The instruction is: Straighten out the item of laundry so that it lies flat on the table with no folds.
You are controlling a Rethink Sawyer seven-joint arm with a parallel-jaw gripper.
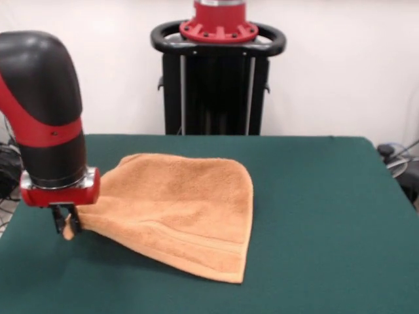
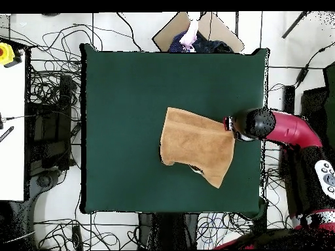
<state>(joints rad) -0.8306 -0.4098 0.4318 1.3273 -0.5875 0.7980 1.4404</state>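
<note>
The orange-tan terry towel (image 1: 180, 209) lies on the dark green table (image 1: 314, 209), left of centre in the front view, with one corner drawn out to the left. My gripper (image 1: 67, 221) is shut on that corner, low over the felt, under the red and black wrist. The towel's far edge looks doubled over and a border band shows near its front edge. In the overhead view the towel (image 2: 196, 145) sits right of the table's (image 2: 124, 117) middle, and the gripper (image 2: 230, 126) is at its right upper corner, hidden under the wrist.
The robot's pedestal (image 1: 218, 72) stands behind the table's far edge. In the overhead view an open cardboard box with clothes in it shows at the top edge, and cables cover the floor around the table. A white bench (image 2: 12, 124) stands at the left.
</note>
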